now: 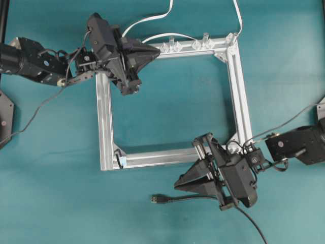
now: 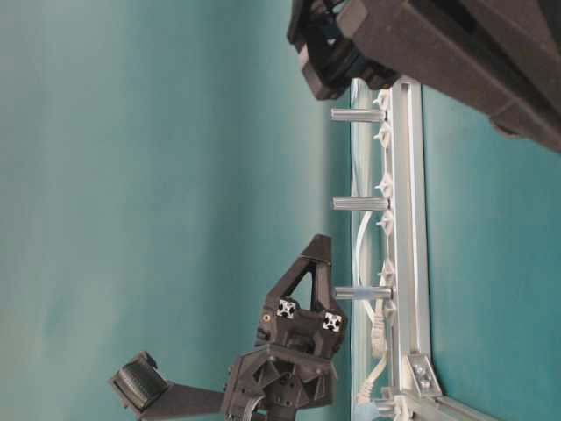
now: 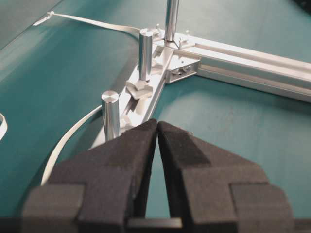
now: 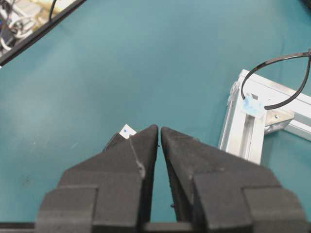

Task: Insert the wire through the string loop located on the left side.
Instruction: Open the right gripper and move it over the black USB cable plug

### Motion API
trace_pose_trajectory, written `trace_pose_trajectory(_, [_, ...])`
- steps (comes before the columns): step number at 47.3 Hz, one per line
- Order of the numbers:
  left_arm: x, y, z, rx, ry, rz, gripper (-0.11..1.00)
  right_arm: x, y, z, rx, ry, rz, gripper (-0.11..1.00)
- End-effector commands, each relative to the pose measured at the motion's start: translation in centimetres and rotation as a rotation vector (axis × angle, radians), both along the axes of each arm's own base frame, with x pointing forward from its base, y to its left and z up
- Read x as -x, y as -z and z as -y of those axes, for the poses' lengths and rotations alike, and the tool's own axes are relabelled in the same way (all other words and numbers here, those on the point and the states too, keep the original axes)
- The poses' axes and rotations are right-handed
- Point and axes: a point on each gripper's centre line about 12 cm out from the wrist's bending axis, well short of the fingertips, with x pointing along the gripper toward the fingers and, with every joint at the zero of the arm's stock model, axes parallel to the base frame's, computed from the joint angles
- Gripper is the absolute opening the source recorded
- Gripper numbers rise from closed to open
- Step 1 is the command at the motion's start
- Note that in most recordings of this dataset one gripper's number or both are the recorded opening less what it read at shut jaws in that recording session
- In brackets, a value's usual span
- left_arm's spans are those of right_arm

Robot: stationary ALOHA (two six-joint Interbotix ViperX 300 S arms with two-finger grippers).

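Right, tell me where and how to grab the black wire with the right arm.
Probably grip the wire just behind its plug, coming straight down. It lies flat on the table with the plug pointing left toward the string loop; the right gripper hangs just above, jaws shut.

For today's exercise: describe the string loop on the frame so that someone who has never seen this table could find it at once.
Start at the square silver aluminium frame on the teal table. Go to its bottom-left corner in the overhead view, the one nearest the black wire's plug. The string loop is a thin dark ring fixed there by a pale clip, unlike the clear clips and upright posts along the opposite rail.
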Motion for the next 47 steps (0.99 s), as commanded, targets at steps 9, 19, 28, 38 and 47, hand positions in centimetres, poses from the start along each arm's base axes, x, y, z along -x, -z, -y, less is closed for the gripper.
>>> trace_pose_trajectory(9, [-1.0,-4.1,0.1,-0.027,0.049,-0.040,0.00,-0.3,-2.3,-0.3,-0.045,-0.008,0.122,0.00])
trace_pose_trajectory(19, [-1.0,-4.5,0.7,0.003,0.068,-0.114,0.00,0.4,-1.6,-0.1,-0.053,0.008,0.096,0.00])
trace_pose_trajectory(28, [-0.9,-5.3,0.9,0.002,0.074,-0.100,0.00,0.7,-1.2,-0.1,-0.062,0.020,0.082,0.00])
trace_pose_trajectory(38, [-0.8,-6.1,1.5,-0.003,0.086,-0.086,0.01,0.7,-1.4,-0.5,-0.078,0.029,0.079,0.02])
trace_pose_trajectory(47, [-0.4,-6.3,2.1,0.004,0.103,-0.118,0.35,0.7,-1.4,-0.6,-0.111,0.077,0.070,0.48])
